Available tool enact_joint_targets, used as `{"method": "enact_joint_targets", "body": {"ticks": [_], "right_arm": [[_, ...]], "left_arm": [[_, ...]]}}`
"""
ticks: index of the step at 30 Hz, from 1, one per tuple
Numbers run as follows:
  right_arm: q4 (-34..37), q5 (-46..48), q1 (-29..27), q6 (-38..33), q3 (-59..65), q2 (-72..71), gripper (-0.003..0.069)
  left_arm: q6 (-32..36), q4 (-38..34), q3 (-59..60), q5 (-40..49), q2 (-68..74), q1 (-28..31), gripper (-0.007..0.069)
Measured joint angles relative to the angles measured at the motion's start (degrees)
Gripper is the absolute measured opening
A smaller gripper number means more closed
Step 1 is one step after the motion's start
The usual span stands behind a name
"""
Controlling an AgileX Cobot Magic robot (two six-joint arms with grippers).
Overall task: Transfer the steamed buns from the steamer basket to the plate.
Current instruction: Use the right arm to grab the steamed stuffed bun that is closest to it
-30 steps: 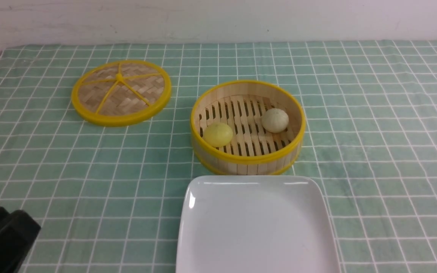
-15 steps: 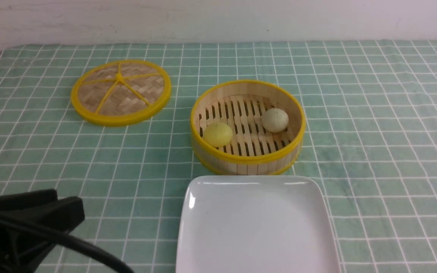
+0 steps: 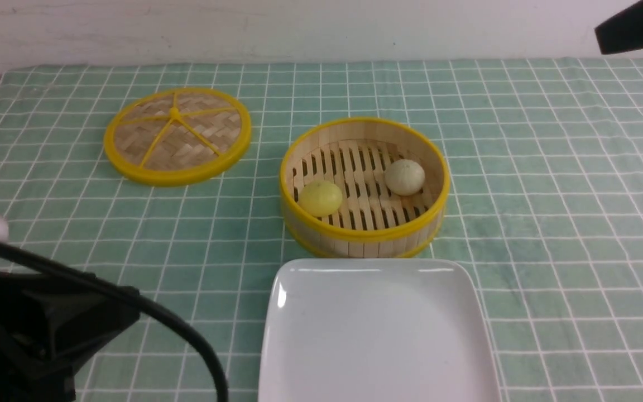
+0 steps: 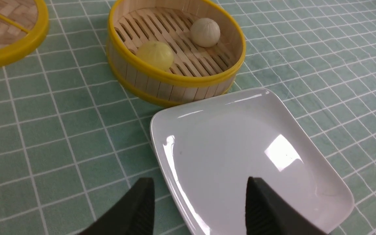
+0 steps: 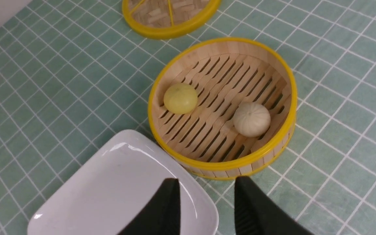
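Status: first pick not yet made.
Glossy white square plate (image 3: 377, 335) sits just beside round slatted bamboo steamer basket (image 3: 363, 234) with yellow rims; flat woven lid (image 3: 176, 134) lies well apart. Inside the basket: pale yellow dome bun (image 3: 320, 197) left, off-white beige bun (image 3: 404, 177) right, apart, the first smooth, the second pleated, both likely soft. Left gripper (image 4: 198, 186) jaws wide, empty; right gripper (image 5: 207, 181) part open, empty. Drop straight inside the wall, pinch each dome low and lightly, clear the rim before crossing to the plate.
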Motion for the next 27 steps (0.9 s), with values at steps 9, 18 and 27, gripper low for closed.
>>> {"method": "enact_joint_targets", "body": {"ticks": [9, 18, 27], "right_arm": [[-16.1, 0.2, 14.3, 10.0, -8.0, 10.9, 0.0366], [-29.0, -1.4, 23.0, 15.9, -13.5, 22.8, 0.0426], [-32.3, -2.2, 23.8, 16.1, -24.7, 33.7, 0.0426]], "left_arm": [[0.0, -0.4, 0.0, -2.0, 4.0, 0.0, 0.0398], [0.0, -0.4, 0.0, -2.9, 4.3, 0.0, 0.0398], [0.0, -0.4, 0.0, -3.0, 4.3, 0.0, 0.0398]]}}
